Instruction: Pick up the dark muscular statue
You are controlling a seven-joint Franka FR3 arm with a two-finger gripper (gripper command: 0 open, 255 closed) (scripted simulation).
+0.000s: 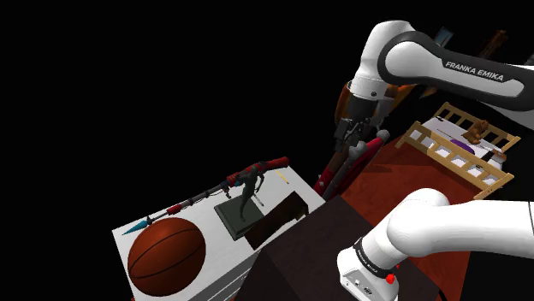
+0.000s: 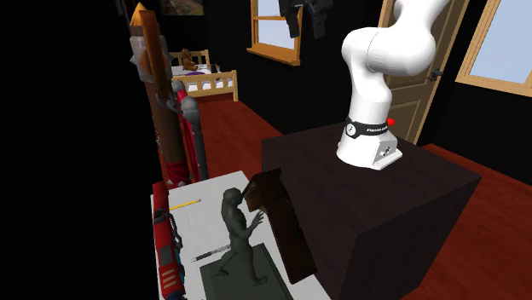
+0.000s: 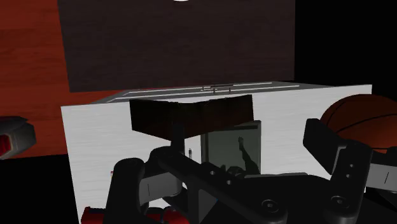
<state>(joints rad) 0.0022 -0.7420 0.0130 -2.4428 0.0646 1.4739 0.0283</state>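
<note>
The dark grey-green muscular statue point(image 1: 249, 190) stands upright on a flat dark square base point(image 1: 240, 214) in the middle of a white table point(image 1: 282, 185). In the second exterior view the statue point(image 2: 239, 233) strides with arms raised, close to a dark wooden block. My black gripper point(image 1: 353, 139) hangs in the air well above the table and off toward the shoulder view's right, touching nothing. In the wrist view the gripper point(image 3: 224, 156) is open, its fingers point(image 3: 335, 151) wide apart, with the statue point(image 3: 242, 157) and its base far below between them.
A brown basketball point(image 1: 167, 255) sits at the table's near-left end. A long red and black spear-like weapon point(image 1: 214, 190) lies along the far edge. A dark wooden block point(image 1: 275, 220) leans between statue and stand point(image 2: 375, 204). A wooden bed point(image 1: 462, 145) stands behind.
</note>
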